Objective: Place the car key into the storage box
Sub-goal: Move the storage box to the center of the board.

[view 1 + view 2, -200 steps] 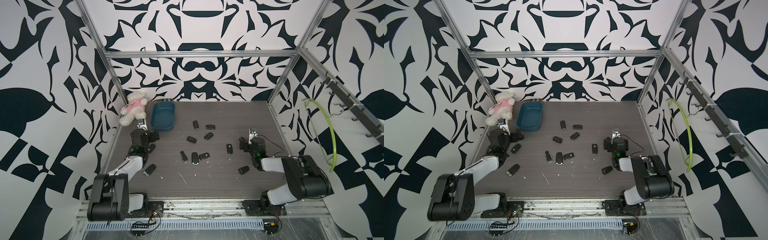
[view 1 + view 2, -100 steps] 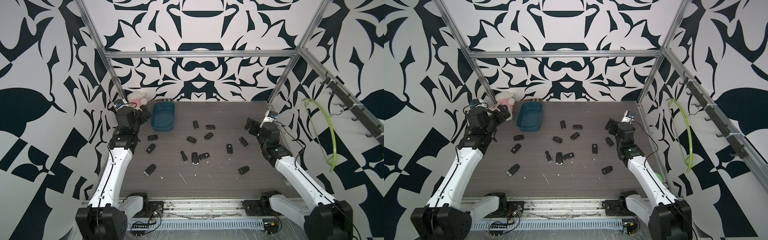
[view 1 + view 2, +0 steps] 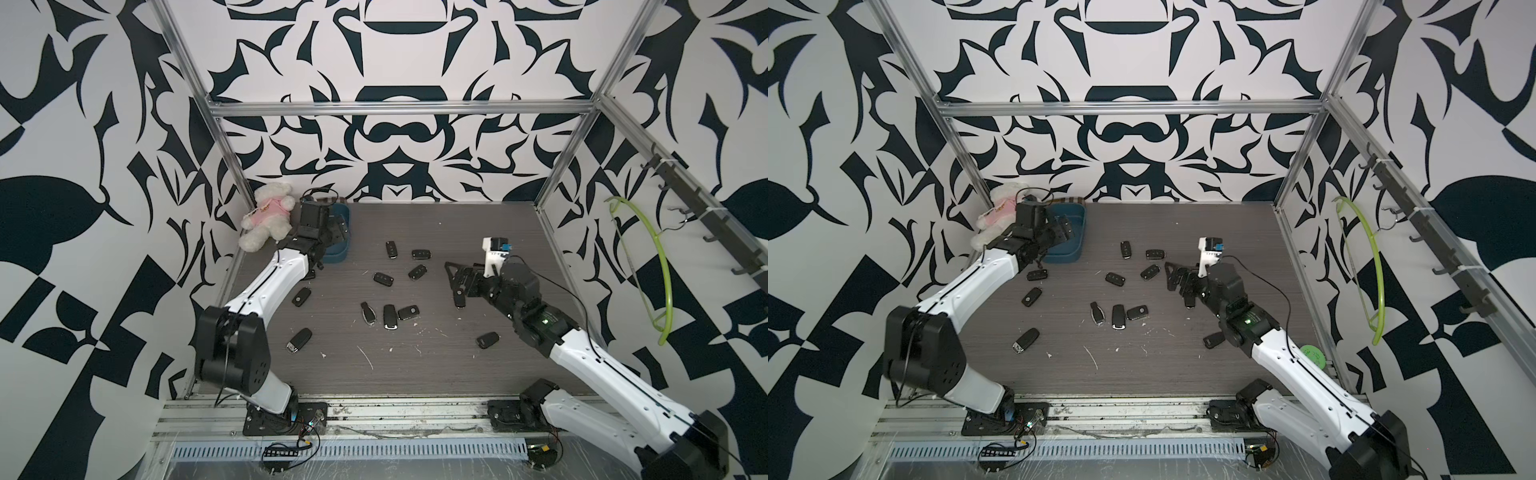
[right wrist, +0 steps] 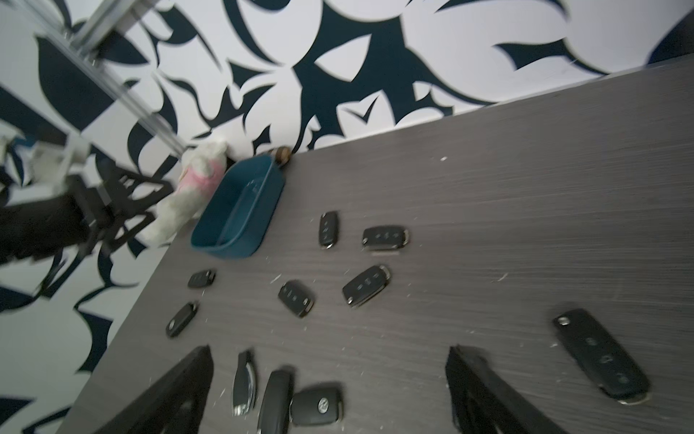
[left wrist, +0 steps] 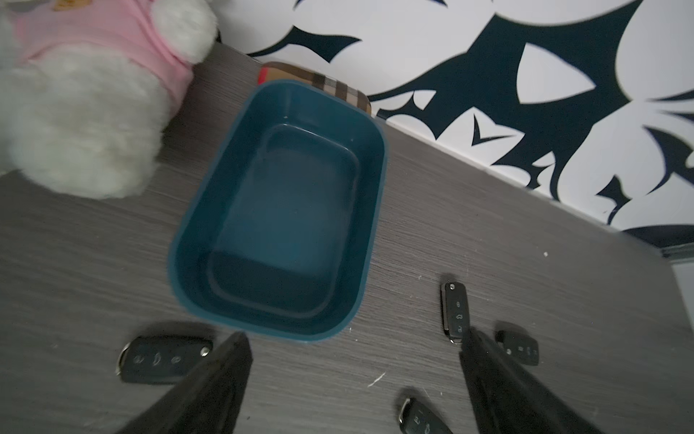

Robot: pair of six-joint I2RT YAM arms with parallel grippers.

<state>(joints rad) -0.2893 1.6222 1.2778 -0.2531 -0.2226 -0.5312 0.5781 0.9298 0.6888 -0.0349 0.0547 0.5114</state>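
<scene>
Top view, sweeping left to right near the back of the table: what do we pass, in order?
Plush toy → storage box → key fob lying lengthwise → key fob lying crosswise → right gripper → green hoop on the wall.

Teal storage box (image 5: 362, 225) beside plush toy (image 5: 75, 124)

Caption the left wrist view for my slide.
Open left gripper facing the empty teal storage box, car keys scattered nearby.

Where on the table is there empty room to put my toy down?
Bare: the far right corner of the table, between the back wall and the right arm; also the near strip between the car keys and the front rail. Crowded: the middle, and around the storage box and teddy.
</scene>
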